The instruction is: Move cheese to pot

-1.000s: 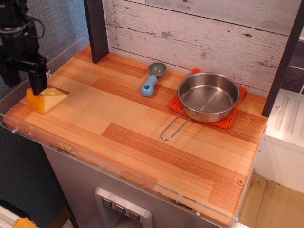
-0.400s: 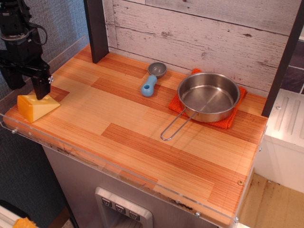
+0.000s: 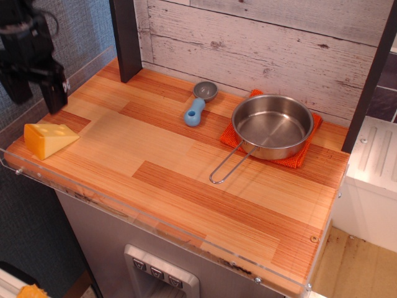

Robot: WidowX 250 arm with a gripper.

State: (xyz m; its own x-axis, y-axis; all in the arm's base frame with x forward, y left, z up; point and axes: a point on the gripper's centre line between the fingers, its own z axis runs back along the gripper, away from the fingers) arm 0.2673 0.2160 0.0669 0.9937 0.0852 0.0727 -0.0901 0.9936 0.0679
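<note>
The cheese [image 3: 49, 139], a yellow-orange wedge, lies on the wooden counter at its near left corner, close to the edge. My gripper [image 3: 37, 102] hangs just above and behind the cheese, apart from it, with its two black fingers spread and nothing between them. The pot [image 3: 273, 127], a shallow shiny steel pan, is empty. It sits at the back right with its wire loop handle [image 3: 229, 166] pointing to the front left.
An orange mat [image 3: 302, 156] lies under the pot. A grey-and-blue scoop [image 3: 198, 107] lies left of the pot. A dark post [image 3: 127, 40] stands at the back left, another [image 3: 367, 81] at the right. A clear rim [image 3: 124, 214] runs along the counter's front edge.
The cheese has slid left towards the counter's corner. My gripper has risen clear of it.
</note>
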